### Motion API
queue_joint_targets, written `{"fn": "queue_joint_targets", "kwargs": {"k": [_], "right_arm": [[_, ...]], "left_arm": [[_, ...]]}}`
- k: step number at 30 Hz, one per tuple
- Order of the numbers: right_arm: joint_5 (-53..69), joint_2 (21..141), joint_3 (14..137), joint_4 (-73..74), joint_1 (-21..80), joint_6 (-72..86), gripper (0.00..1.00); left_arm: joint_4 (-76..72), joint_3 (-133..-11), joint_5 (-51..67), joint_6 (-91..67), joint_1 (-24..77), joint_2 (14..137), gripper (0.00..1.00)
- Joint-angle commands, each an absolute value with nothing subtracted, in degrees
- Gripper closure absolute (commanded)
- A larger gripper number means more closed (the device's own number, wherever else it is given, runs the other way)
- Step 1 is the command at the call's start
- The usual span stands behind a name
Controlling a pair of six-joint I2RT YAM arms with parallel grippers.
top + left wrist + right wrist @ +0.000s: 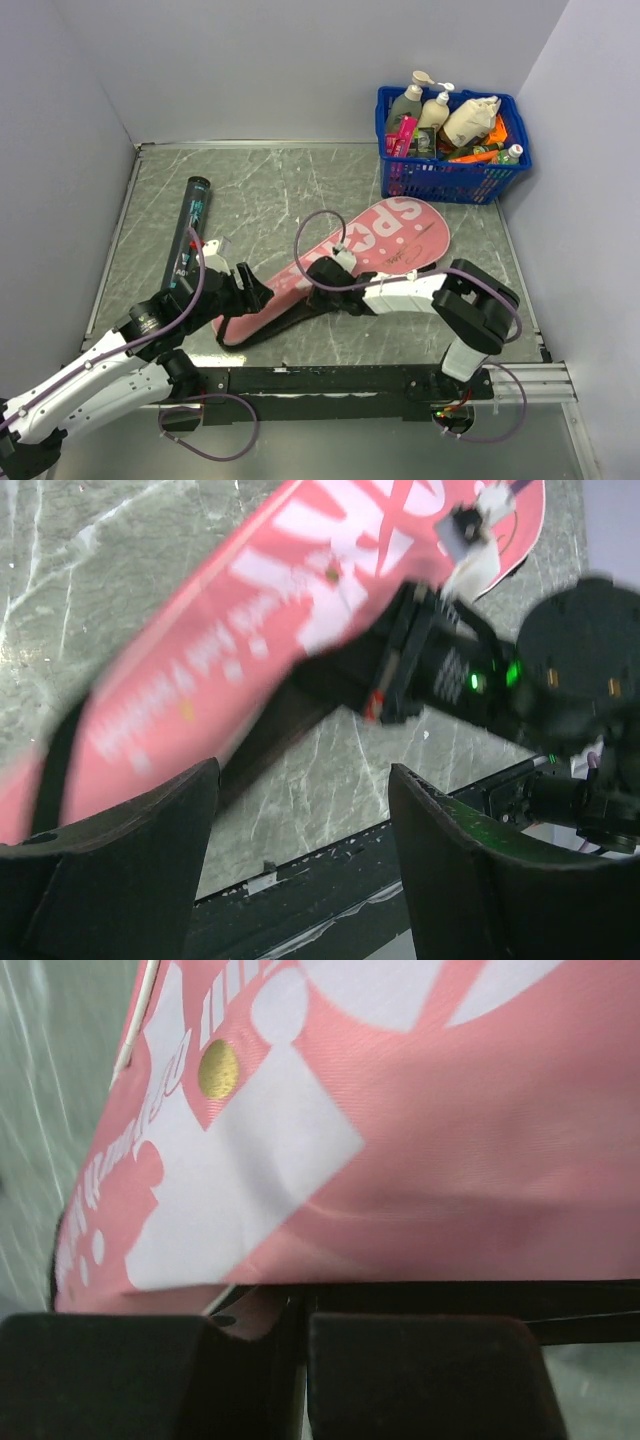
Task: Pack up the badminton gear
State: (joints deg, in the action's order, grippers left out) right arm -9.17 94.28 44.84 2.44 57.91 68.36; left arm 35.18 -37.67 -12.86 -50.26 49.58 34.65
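The main risk is the thin hold. The right gripper (303,1360) is clenched on the black-trimmed near edge of the pink racket cover (375,245), with only a sliver of fabric between its fingers. A pull or lift from there could let the soft cloth slide out, or drag the whole cover across the desk (280,180) instead of opening it. The left gripper (300,865) is released, its fingers spread wide and holding nothing. It hovers over the cover's narrow end, so nothing pins that end down. The two arms are close together above the cover, and a careless swing could knock one into the other. The loose black strap (285,325) trailing toward the near edge could snag a finger.

The cover is long and flat, pink with large white lettering and a small gold dot. It lies diagonally across the middle of the desk. Its narrow end points to the near left corner and its wide rounded end to the far right corner, just short of the blue basket (455,180) of bottles. It looks limp and thin, likely to fold and sag. Whether rackets are inside cannot be told. The slim black tube (190,230) lies apart, along the left edge.
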Motion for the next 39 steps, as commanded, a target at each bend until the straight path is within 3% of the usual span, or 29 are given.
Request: {"fn": "queue_joint_targets", "kwargs": {"k": [1,3,6,11,18,26,39], "right_arm": [[-18.29,97.46,49.39,0.62,53.88,68.65,0.99],[-17.32,98.0,50.62,1.14,53.88,68.2,0.99],[-16.7,97.47,49.84,0.35,54.05,67.15,0.9],[-16.17,91.24,48.08,4.55,54.14,62.42,0.67],[-18.35,70.62,43.95,22.56,53.62,57.13,0.52],[-23.55,50.82,36.92,40.33,38.61,55.63,0.47],[-15.03,51.76,35.86,40.34,12.41,47.2,0.46]], "left_arm": [[34.63,-38.5,-12.66,-49.75,49.66,34.45,0.27],[34.98,-38.76,-12.66,-49.75,49.75,34.45,0.27],[35.86,-39.2,-13.27,-49.66,49.66,34.45,0.27],[34.11,-38.5,-15.64,-48.96,49.66,36.38,0.25],[25.34,-40.42,-18.36,-46.59,49.4,47.79,0.24],[12.14,-47.37,-9.85,-41.93,45.53,71.06,0.26],[3.08,-58.18,1.05,-40.52,43.33,96.23,0.3]]}}
